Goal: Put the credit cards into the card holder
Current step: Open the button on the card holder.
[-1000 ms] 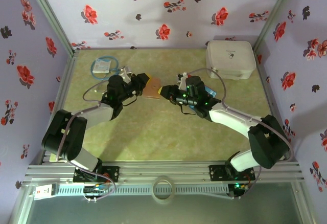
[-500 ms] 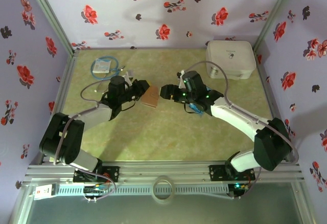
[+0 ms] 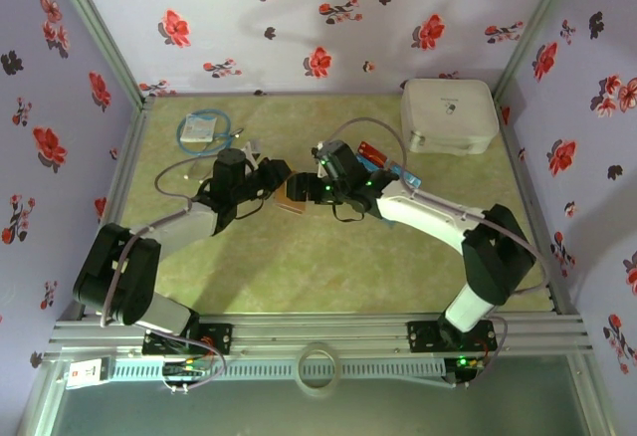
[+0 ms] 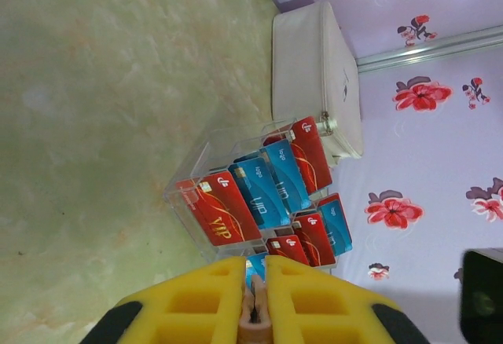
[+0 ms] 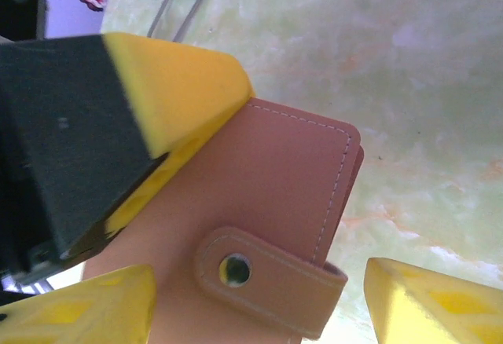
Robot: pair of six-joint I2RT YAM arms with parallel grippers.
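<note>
My left gripper [image 4: 253, 273] was pinched tight on the edge of the card holder [image 5: 267, 179], mid-table. My right gripper [image 5: 259, 301] stood wide, one finger on each side of the holder's snap tab. The left wrist camera caught the credit cards [image 4: 263, 195] upright in a clear tray [image 4: 189, 173]; from above they lay at two o'clock of the holder

The left arm [image 3: 179, 225] and the right arm [image 3: 428, 222] are both built of black joint housings joined by smooth white links, and a thin grey cable [image 3: 175, 171] loops beside each. Small green lights [image 3: 329, 189] glow on the right wrist, toward 12 o'clock from the centre of the top view. The left pincer [image 4: 254, 261] and the right pincer [image 5: 259, 305] have yellow fingers [image 4: 204, 301] with shallow square hollows.
</note>
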